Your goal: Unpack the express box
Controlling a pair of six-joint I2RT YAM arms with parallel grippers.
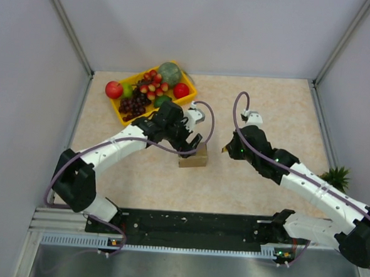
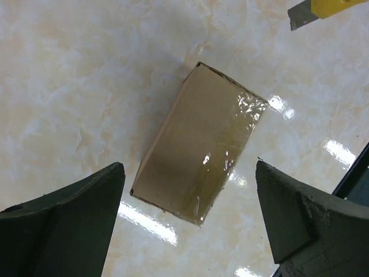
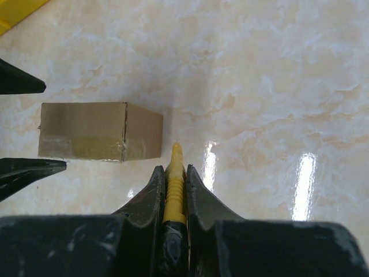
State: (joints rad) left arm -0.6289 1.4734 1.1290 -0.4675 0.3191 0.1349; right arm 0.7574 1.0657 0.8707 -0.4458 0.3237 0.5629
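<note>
The express box (image 2: 199,147) is still taped shut (nothing unpacked yet). The left gripper (image 2: 189,173) hangs spread wide above it, and the right gripper (image 3: 173,168) beside it clamps a yellow utility knife (image 3: 174,196).

left gripper (image 1: 189,146) down at the top left edge of the express box (image 1: 194,158) | right gripper (image 1: 228,150) near the box's right side, small yellow tool (image 1: 223,151) tip toward it, apart | yellow fruit tray (image 1: 181,102) behind the left arm | green plant (image 1: 337,178) at the table (image 1: 269,100) right edge
</note>
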